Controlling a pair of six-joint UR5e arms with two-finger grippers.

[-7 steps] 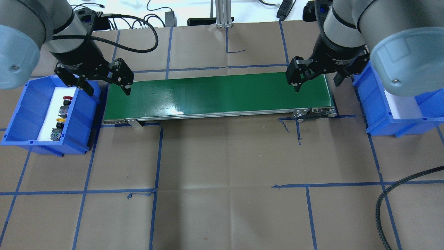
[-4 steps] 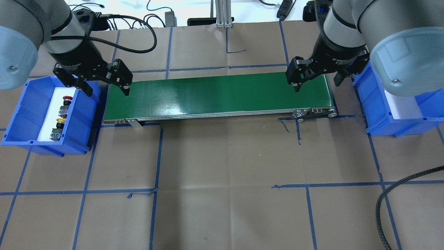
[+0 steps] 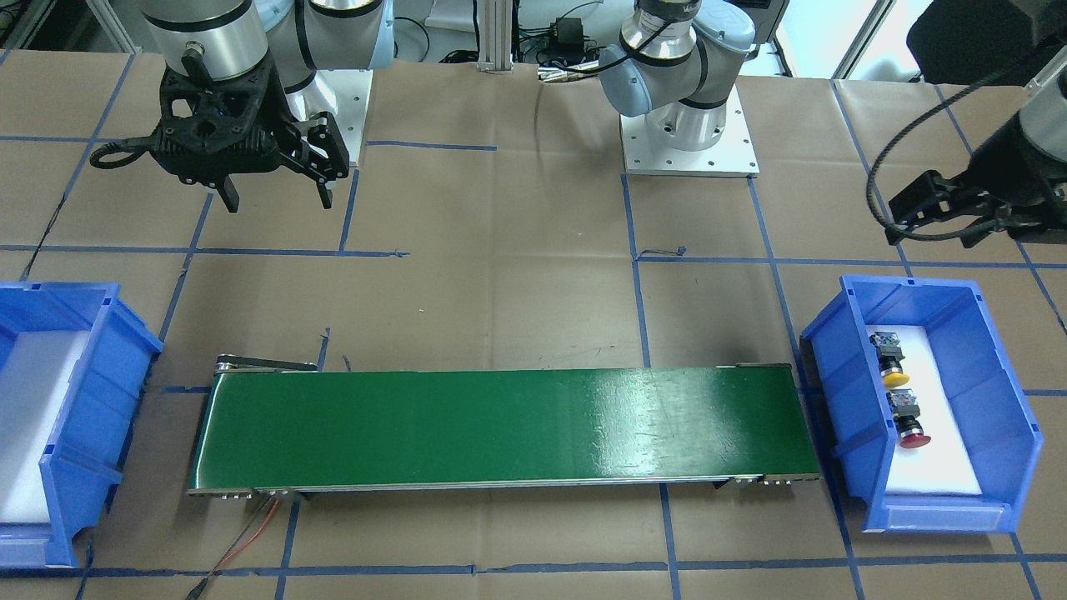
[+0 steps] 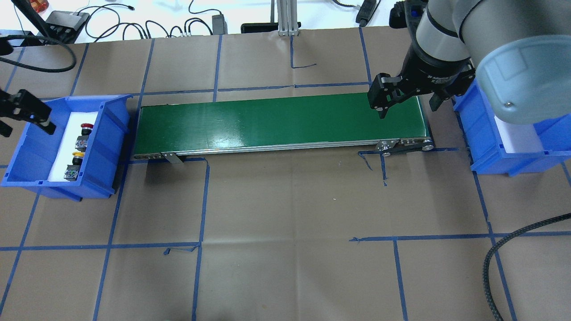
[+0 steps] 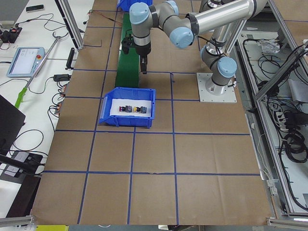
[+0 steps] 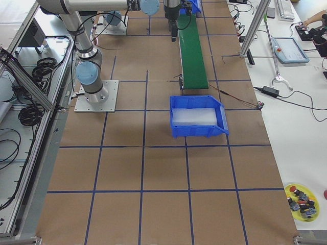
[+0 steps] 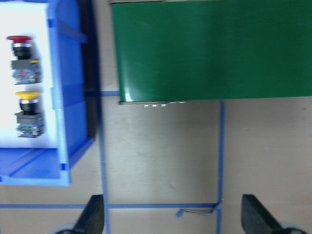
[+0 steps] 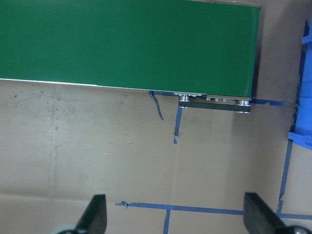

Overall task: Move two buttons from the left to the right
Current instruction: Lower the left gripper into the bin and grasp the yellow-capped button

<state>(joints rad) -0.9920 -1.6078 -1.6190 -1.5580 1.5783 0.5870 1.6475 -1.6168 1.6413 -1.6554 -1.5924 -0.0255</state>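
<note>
The red-capped button (image 4: 85, 128) and the yellow-capped button (image 4: 78, 155) lie on white foam in the blue left bin (image 4: 111, 133). They also show in the front view, red (image 3: 911, 429) and yellow (image 3: 892, 371), and in the left wrist view, red (image 7: 22, 51) and yellow (image 7: 27, 112). My left gripper (image 4: 27, 131) hangs open and empty, high over the table between the bin and the conveyor's left end; it also shows in the left wrist view (image 7: 175, 219). My right gripper (image 4: 408, 109) is open and empty above the right end of the green conveyor (image 4: 281, 120).
The blue right bin (image 4: 486, 147) holds white foam and stands past the conveyor's right end. A black braided cable (image 4: 504, 249) loops over the table's front right. Wires and boxes lie along the table's far edge.
My left arm has swung left, from the conveyor's left end to just short of the left bin, and has mostly left the overhead view. The right arm and both buttons have not moved.
</note>
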